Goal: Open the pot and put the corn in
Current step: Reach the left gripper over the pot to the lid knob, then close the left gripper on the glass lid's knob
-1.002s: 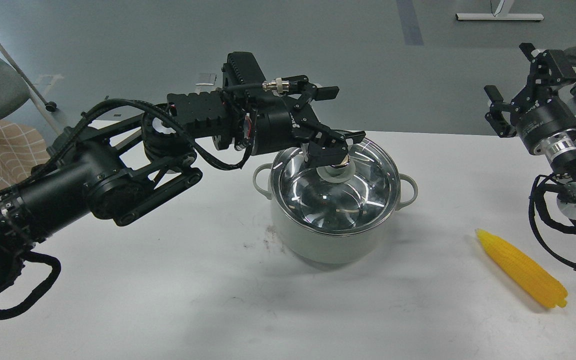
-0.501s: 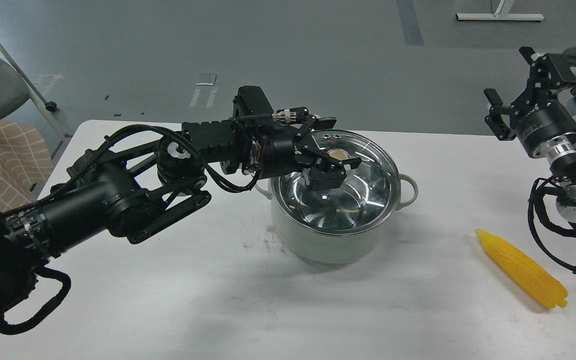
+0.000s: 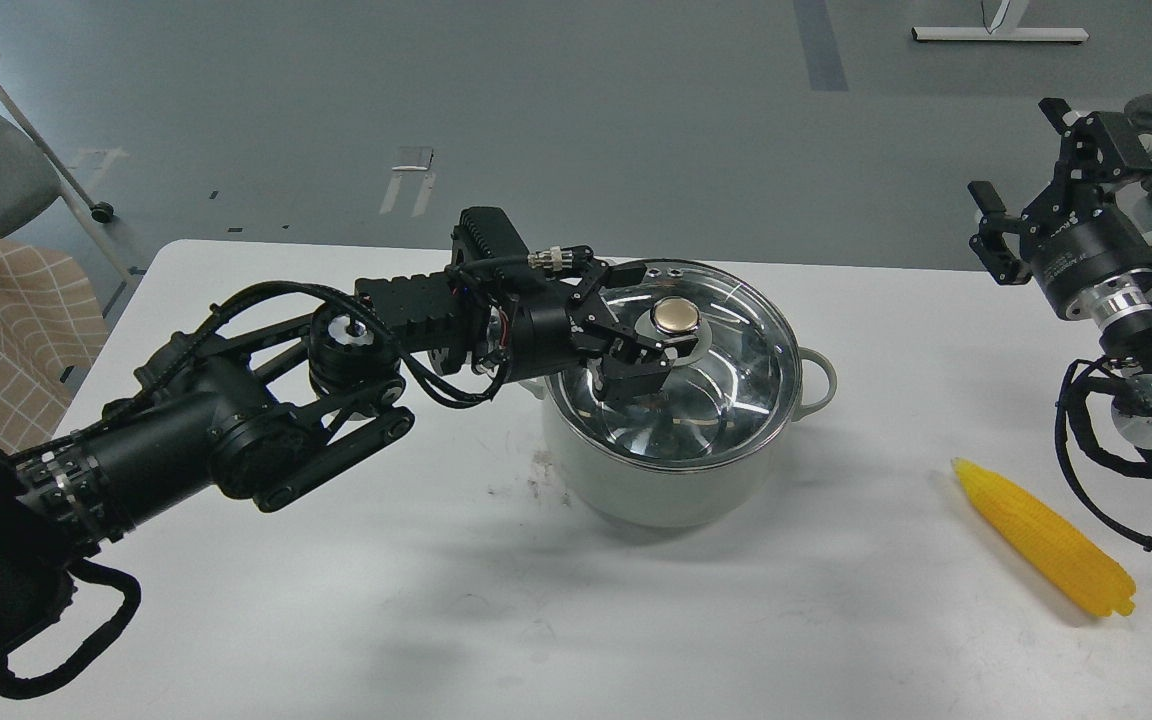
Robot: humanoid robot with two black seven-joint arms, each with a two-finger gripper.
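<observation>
Grey floor runs behind a white table [image 3: 336,620], with a chair and a checked cloth off to the left. On the table stands the pot [image 3: 671,470], pale grey-green, its glass lid [image 3: 736,340] still seated on the rim and the gold knob [image 3: 675,316] showing on top. The corn [image 3: 1044,537] lies flat on the table to the right of the pot, well apart from it, pointed end toward the pot.

The left gripper [image 3: 641,350] sits over the lid, just beside the knob on its near-left side. Its fingers look spread, with the knob not between them; whether a fingertip touches the glass I cannot tell. The right gripper [image 3: 1001,235] hangs in the air at the far right, above and behind the corn, fingers apart and holding nothing.

The pot is not yet open, so the lid comes first. Glass with a steel band is likely moderately heavy, rigid, smooth and breakable, so the knob is the only sound place to hold it: the fingers should close around its neck, under the gold cap, so it cannot slide out. Lifted off-centre, the lid may tilt and scrape the rim. The corn looks like light, stiff plastic with a ribbed surface that should give grip; taking it across the thick middle would keep it from pivoting, and it seems about as long as the pot is wide.
</observation>
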